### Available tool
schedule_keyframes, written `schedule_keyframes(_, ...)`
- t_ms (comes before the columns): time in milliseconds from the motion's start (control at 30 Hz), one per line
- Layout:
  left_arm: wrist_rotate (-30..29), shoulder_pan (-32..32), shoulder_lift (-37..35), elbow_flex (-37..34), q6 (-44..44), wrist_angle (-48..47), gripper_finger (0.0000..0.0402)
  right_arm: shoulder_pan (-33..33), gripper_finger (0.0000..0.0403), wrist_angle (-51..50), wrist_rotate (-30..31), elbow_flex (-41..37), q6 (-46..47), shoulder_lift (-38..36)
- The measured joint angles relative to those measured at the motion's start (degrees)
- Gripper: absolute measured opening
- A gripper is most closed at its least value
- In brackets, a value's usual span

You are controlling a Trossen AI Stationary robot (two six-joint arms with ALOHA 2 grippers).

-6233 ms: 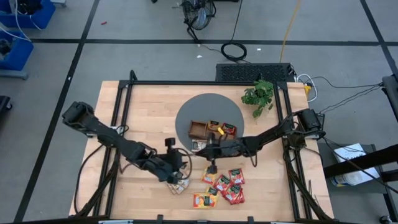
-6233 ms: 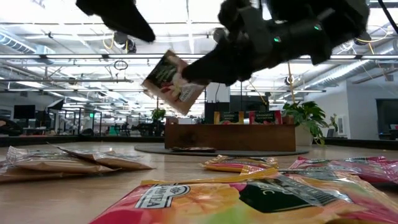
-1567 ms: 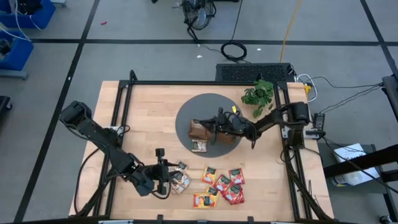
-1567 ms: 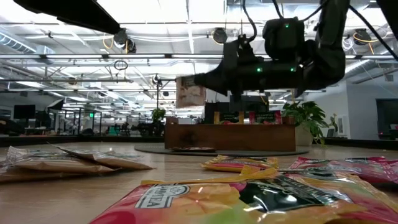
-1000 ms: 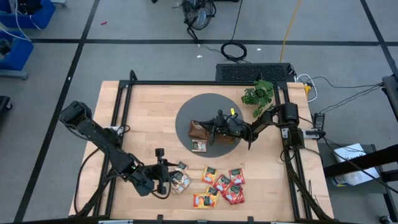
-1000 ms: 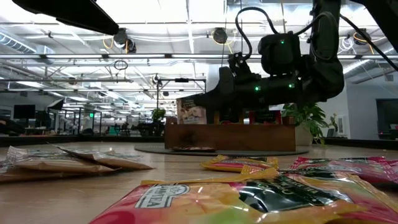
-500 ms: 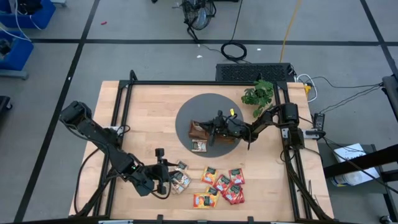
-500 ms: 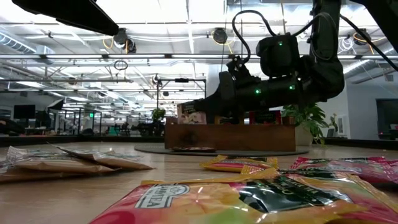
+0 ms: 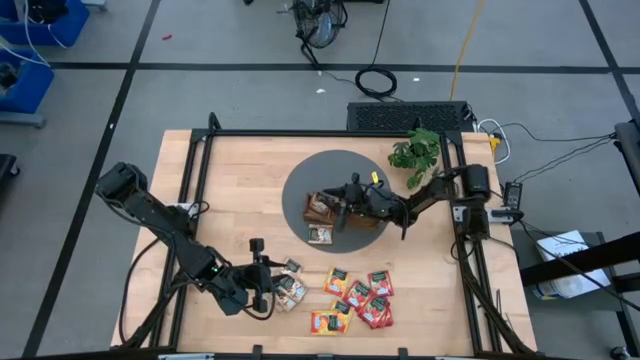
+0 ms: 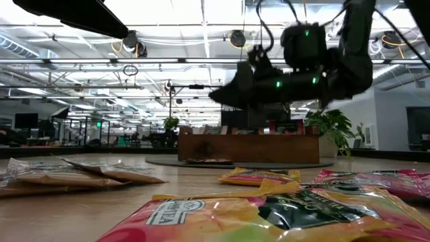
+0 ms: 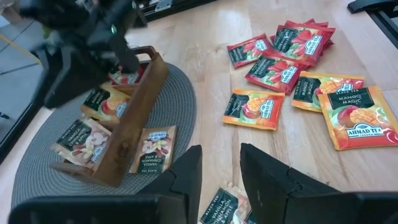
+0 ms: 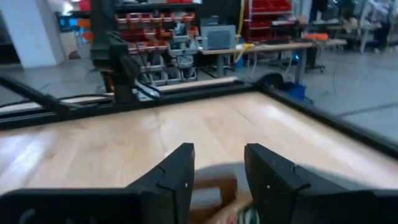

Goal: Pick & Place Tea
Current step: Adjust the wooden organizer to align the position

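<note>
The tea (image 11: pixel 357 117) sachets lie loose on the counter (image 9: pixel 240 190), one orange reading "MANGO MAGIC"; others sit in the tray (image 11: pixel 127 115). The right claw (image 9: pixel 338 208), fingers apart and empty, hovers over the tray. The left claw (image 11: pixel 217 180), seemingly parted, hangs just beside beige sachets.
</note>
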Motion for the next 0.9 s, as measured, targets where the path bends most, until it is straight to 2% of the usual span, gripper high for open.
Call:
schedule_keyframes(133,0.0,0.02,0.0,0.0,0.0,0.0,0.0115,1.85,0.0133,-10.01,-0.08,-0.02,-2.9,-8.03)
schedule_keyframes(233,-1.33,0.54,0.0,0.0,-0.63,-0.8,0.0115,4.3,0.0125,-21.93,-0.04,0.0,-3.81,-15.65)
schedule_keyframes(333,-5.05,2.14,0.59,0.0,-5.02,-5.19,0.0115,7.24,0.0107,-37.72,0.12,-0.23,-3.96,-22.41)
schedule_keyframes(400,-7.05,3.3,0.87,-0.06,-9.0,-10.05,0.0115,9.29,0.0087,-43.49,0.55,-1.52,-3.38,-25.3)
schedule_keyframes(567,-9.43,7.99,0.83,-0.39,-20.45,-19.37,0.0115,16.1,0.0013,-42.33,2.97,-7.64,-0.74,-28.14)
schedule_keyframes(633,-9.68,10.47,0.83,-1.55,-21.92,-19.17,0.0115,18.48,0.0008,-41.58,3.36,-9.9,0.85,-28.14)
schedule_keyframes(733,-5.84,15.13,0.83,-3.92,-21.64,-15.1,0.0115,21.67,0.001,-40.94,5.52,-11.54,3.37,-27.63)
schedule_keyframes(833,1.84,20.11,0.84,-6.19,-16.97,-6.29,0.0115,24.32,0.0002,-41.27,6.01,-12.31,4.08,-26.6)
schedule_keyframes(900,4.45,22.72,1.46,-7.37,-13.14,-0.01,0.0115,25.5,0.0003,-42.29,6.14,-12.8,4.85,-25.95)
